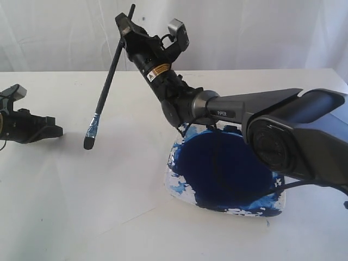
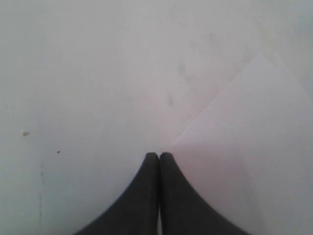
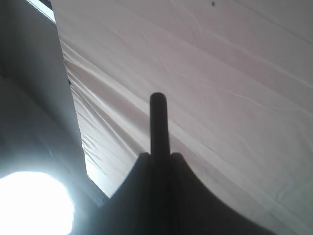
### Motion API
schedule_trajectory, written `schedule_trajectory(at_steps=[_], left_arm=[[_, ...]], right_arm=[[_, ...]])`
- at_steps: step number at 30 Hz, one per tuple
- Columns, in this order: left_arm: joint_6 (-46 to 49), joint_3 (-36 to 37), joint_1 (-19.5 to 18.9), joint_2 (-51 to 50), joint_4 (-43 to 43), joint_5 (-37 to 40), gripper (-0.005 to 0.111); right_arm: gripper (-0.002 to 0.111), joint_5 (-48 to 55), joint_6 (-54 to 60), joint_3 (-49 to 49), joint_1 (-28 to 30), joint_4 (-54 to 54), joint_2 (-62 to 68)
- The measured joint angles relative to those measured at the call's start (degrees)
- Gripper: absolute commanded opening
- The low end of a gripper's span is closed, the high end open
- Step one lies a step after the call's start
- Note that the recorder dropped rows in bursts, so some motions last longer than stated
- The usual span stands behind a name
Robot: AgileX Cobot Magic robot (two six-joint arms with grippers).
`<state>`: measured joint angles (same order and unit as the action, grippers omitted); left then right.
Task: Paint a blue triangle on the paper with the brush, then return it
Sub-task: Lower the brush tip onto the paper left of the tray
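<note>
We see a big white table (image 1: 65,206), flat and smooth, with a white wrinkly cloth (image 1: 244,32) hanging behind it.

The right arm (image 1: 304,130) is the next biggest thing. It is thick, gray and round like a pipe, and it reaches from the right side up over the table.

Under that arm sits the paint dish (image 1: 173,163). It is wide and shallow, with blue smears on its pale rim. A dark blue pool of paint (image 1: 223,168) fills its middle and looks wet and thick.

The paper (image 2: 254,147) is thin, flat and white, so it is hard to tell from the table. In the left wrist view one edge comes right up to the tips of the left gripper.

The brush (image 1: 109,77) is long, thin and black, like a stick. The right gripper (image 1: 124,32) holds it high in the air, pinched tight near its top end. A short bit of handle pokes out above the jaws. The rest slants down and away to the left. Its bristles (image 1: 88,142) are small, dark and blue-stained, and they point at the table, left of the dish.

The left gripper (image 1: 54,130) is black and lies low by the table's left side. Its two jaws are pressed together with nothing between them.
</note>
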<state>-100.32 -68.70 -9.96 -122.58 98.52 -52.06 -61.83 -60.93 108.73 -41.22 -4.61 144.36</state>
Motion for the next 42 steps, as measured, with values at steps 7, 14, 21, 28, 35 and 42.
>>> schedule_trajectory(at_steps=[7,14,21,28,35,42], left_arm=[[0.0,0.0,0.0,0.0,0.0,0.0,0.000],[0.0,0.0,0.0,0.0,0.0,0.0,0.000],[0.0,0.0,0.0,0.0,0.0,0.0,0.000],[0.0,0.0,0.0,0.0,0.0,0.0,0.000],[0.0,0.0,0.0,0.0,0.0,0.0,0.000],[0.0,0.0,0.0,0.0,0.0,0.1,0.000]], right_arm=[[0.000,-2.4,-3.2,0.0,2.9,-5.1,0.0],[0.000,-2.7,-3.5,0.0,2.9,-6.3,0.1],[0.000,-1.2,-3.5,0.0,2.8,-5.8,1.2],[0.000,-0.5,-3.5,0.0,2.5,-5.5,2.2],[0.000,-0.2,-3.5,0.8,2.4,-5.6,2.2],[0.000,0.4,-3.5,0.8,1.6,-5.6,2.2]])
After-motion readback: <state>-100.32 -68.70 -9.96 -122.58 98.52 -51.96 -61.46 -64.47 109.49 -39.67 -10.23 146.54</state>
